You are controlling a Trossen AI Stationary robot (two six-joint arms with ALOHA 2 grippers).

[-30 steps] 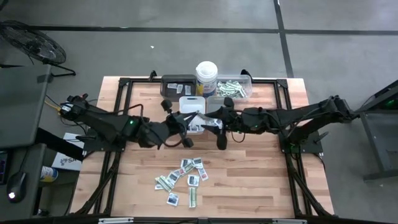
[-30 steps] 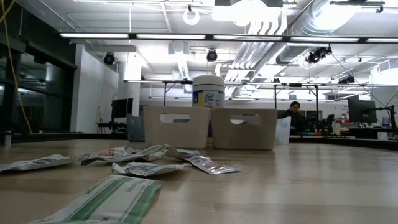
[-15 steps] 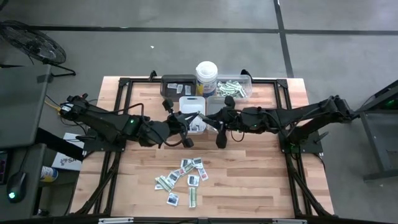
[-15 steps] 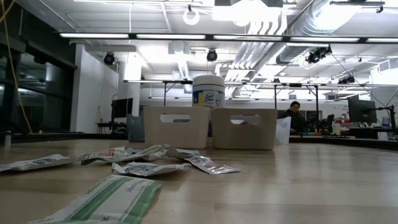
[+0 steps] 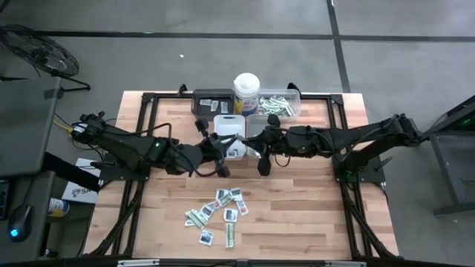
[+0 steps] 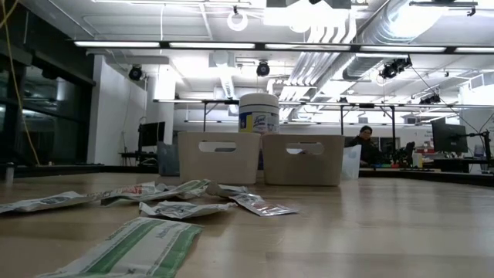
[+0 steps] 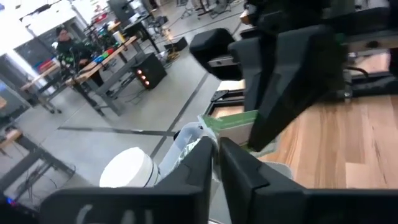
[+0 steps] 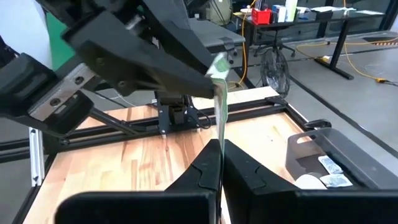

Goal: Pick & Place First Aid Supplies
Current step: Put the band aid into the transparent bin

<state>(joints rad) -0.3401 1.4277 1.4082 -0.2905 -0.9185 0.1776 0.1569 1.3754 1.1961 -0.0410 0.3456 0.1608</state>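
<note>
Both arms meet in mid-air over the table's middle, above the near trays. A narrow pale-green-and-white strip [image 8: 219, 99] stands on edge between them. My right gripper [image 8: 219, 163] is shut on one end, and my left gripper [image 7: 215, 152] is starting to open on the other. In the high view the two grippers are nearly tip to tip: left [image 5: 231, 146], right [image 5: 251, 143]. Several more packets [image 5: 219, 211] lie flat on the wood nearer the front edge; the low view shows those packets [image 6: 177, 197] too. My left gripper has the strip's far end [image 8: 216, 67] between its two fingertips, reaching in roughly level from the table's left. The strip is clear of the table. My right gripper pinches the strip's near end [image 8: 219, 138] between its two fingers, coming roughly level from the table's right. The strip runs on edge out of the fingers to the left gripper, lifted clear of the table.
At the far edge stand a dark tray [image 5: 210, 99] with white sachets, a white lidded canister [image 5: 246, 90] and a clear tray [image 5: 278, 105] of green strips. A white tray [image 5: 229, 124] sits beneath the grippers. A person [image 6: 365, 143] is in the room beyond.
My right gripper has shut its fingers on the strip that my left gripper held out. Both arms have stayed where they were, and the strip has stayed clear of the table.
</note>
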